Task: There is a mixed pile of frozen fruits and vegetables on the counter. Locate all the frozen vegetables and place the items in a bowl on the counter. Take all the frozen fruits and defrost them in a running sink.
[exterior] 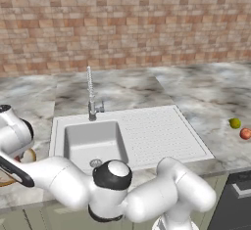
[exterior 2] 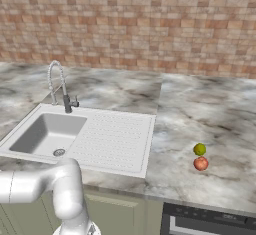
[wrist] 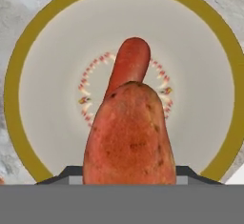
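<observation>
I am working in a kitchen. A grey-and-white marbled stone counter [exterior 2: 200,109] runs along a red-brown brick wall [exterior 2: 130,24], and set into it is a light grey rectangular sink [exterior: 147,131] with a deep square basin, a dotted drainboard and a tall chrome spring-neck faucet [exterior: 91,94]. Pale green cabinet doors [exterior 2: 117,214] sit under the worktop, and beside them I see the dark front of a built-in appliance [exterior 2: 210,221]. Food lies about: a yellow-green ball [exterior 2: 200,149] and a red-orange ball [exterior 2: 200,164] on the stone.
</observation>
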Robot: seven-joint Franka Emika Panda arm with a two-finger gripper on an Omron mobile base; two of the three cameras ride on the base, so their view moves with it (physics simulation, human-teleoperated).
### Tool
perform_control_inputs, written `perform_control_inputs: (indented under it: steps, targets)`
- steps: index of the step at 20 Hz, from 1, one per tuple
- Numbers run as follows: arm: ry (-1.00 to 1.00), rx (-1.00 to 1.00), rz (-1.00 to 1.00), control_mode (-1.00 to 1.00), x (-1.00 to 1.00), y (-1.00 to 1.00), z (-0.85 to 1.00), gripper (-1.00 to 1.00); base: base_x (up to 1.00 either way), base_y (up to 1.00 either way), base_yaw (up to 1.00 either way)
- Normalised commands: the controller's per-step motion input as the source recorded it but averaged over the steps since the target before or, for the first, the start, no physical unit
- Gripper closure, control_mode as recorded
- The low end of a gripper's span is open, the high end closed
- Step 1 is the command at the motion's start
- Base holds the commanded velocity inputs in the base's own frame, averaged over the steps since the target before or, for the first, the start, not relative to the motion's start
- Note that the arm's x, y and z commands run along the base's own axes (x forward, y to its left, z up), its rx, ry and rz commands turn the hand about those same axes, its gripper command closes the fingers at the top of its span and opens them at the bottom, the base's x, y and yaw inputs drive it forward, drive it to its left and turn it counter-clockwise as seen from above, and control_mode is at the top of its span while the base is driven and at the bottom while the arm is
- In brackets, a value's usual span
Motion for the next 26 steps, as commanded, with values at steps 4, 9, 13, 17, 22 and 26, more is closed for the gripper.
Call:
perform_control_inputs:
  steps: [4,9,13,17,22,26]
  targets:
    - [0.0,0.0,0.0,-1.0,0.0,0.12,-0.39,1.0,0.0,0.0,0.0]
    - [0.0,0.0,0.0,-1.0,0.0,0.07,-0.08,-1.0,0.0,0.0,0.0]
    - [0.0,0.0,0.0,-1.0,0.01,0.0,0.0,-1.0,0.0,0.0,0.0]
    - [0.0,-0.03,0.0,-1.0,0.0,-0.1,0.34,-1.0,0.0,0.0,0.0]
    - [-0.03,-0.01,-0.03,-1.0,-0.19,-0.85,0.82,-1.0,0.0,0.0,0.0]
    - [-0.01,0.1,-0.19,-1.0,-0.57,-1.0,0.44,-1.0,0.0,0.0,0.0]
